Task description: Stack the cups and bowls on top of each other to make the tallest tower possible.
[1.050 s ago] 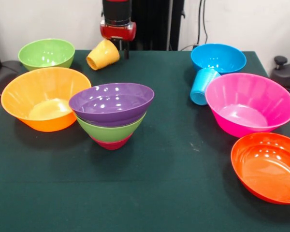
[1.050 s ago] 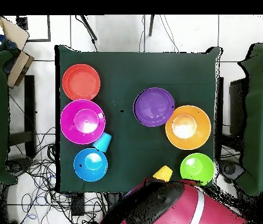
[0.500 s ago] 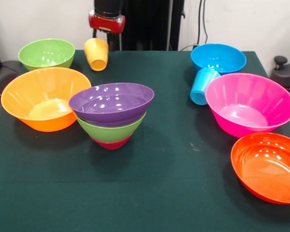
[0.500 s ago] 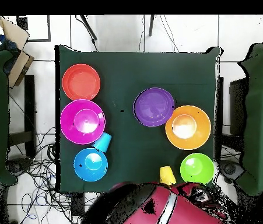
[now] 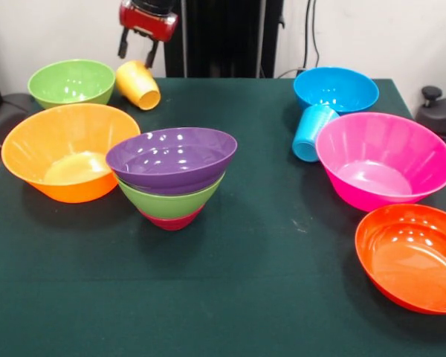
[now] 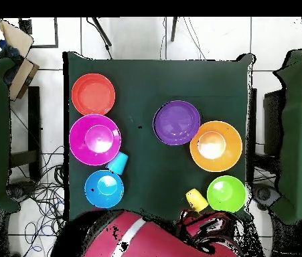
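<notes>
The yellow-orange cup [image 5: 137, 84] lies tilted at the table's far left, its base toward the lower right, beside a green bowl [image 5: 71, 82]. My gripper [image 5: 137, 53] hangs just above the cup's mouth with its fingers spread and not closed on it. In the overhead view the same cup [image 6: 196, 199] sits next to the green bowl [image 6: 226, 193]. The tower [image 5: 171, 177] is a purple bowl nested in a green one on a small crimson one. A light blue cup [image 5: 311, 132] lies on its side between the blue bowl [image 5: 335, 88] and the pink bowl [image 5: 383, 160].
A large orange bowl [image 5: 67, 151] stands left of the tower. A red-orange bowl [image 5: 410, 256] sits at the near right. The arm's red body [image 6: 146, 241] covers the table edge at the bottom of the overhead view.
My gripper has drifted left and upward in the front view. The yellow-orange cup has shifted left with it, swinging its base from lower left to lower right, ending against the green bowl.
</notes>
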`<state>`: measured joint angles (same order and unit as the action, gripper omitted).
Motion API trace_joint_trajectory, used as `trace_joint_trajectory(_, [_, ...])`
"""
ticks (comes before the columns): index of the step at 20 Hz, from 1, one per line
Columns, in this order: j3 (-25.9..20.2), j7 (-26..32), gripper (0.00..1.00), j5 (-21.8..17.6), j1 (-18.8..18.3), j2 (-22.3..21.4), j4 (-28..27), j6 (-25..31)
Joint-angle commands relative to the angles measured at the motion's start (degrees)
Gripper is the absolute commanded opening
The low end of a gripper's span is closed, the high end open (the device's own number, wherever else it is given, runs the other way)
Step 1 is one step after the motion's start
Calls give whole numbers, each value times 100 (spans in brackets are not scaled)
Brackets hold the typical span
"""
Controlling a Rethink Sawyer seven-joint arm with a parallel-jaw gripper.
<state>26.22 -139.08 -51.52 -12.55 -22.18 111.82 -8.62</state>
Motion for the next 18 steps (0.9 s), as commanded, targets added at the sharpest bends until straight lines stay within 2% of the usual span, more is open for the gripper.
trace_joint_trajectory(1, [-384, -259, 100, 217, -252, 252, -678, -580])
trace_joint_trajectory(2, [-461, -217, 100, 159, -315, 226, -682, -681])
trace_joint_trajectory(4, [-1110, -142, 100, -345, -803, -54, -630, -459])
trace_joint_trajectory(6, [-1979, -118, 100, -860, -1459, -335, -459, -63])
trace_joint_trajectory(10, [-3284, 64, 100, -1327, -2471, -570, -86, 552])
trace_joint_trajectory(11, [-3474, 119, 100, -1356, -2620, -582, -26, 640])
trace_joint_trajectory(18, [-3772, 371, 100, -1333, -2949, -575, 130, 755])
